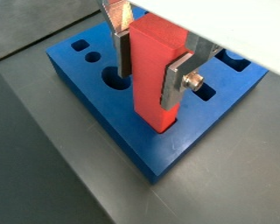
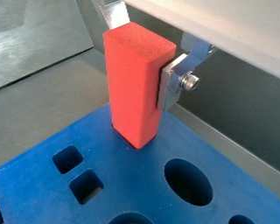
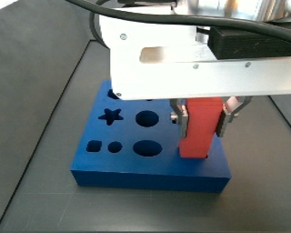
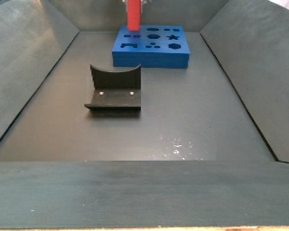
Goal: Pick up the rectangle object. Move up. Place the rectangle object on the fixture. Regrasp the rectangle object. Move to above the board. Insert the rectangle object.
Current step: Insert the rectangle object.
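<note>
The rectangle object [image 1: 154,74] is a red-orange block held upright, with my gripper [image 1: 150,70] shut on its upper half. One silver finger [image 1: 178,80] presses each narrow side. Both wrist views show its lower end meeting the top of the blue board [image 1: 166,153] near one edge. Whatever lies under that end is hidden. In a side view the rectangle object [image 3: 199,127] hangs in my gripper [image 3: 206,114] over the board [image 3: 148,173], beside its round holes. The dark fixture [image 4: 113,90] stands bare on the floor, well away from the board [image 4: 153,50].
Star, round and square cutouts [image 3: 126,118] pierce the board's top. Grey tray walls [image 4: 32,63] slope up around the floor. The arm's white housing [image 3: 185,64] hangs low over the board.
</note>
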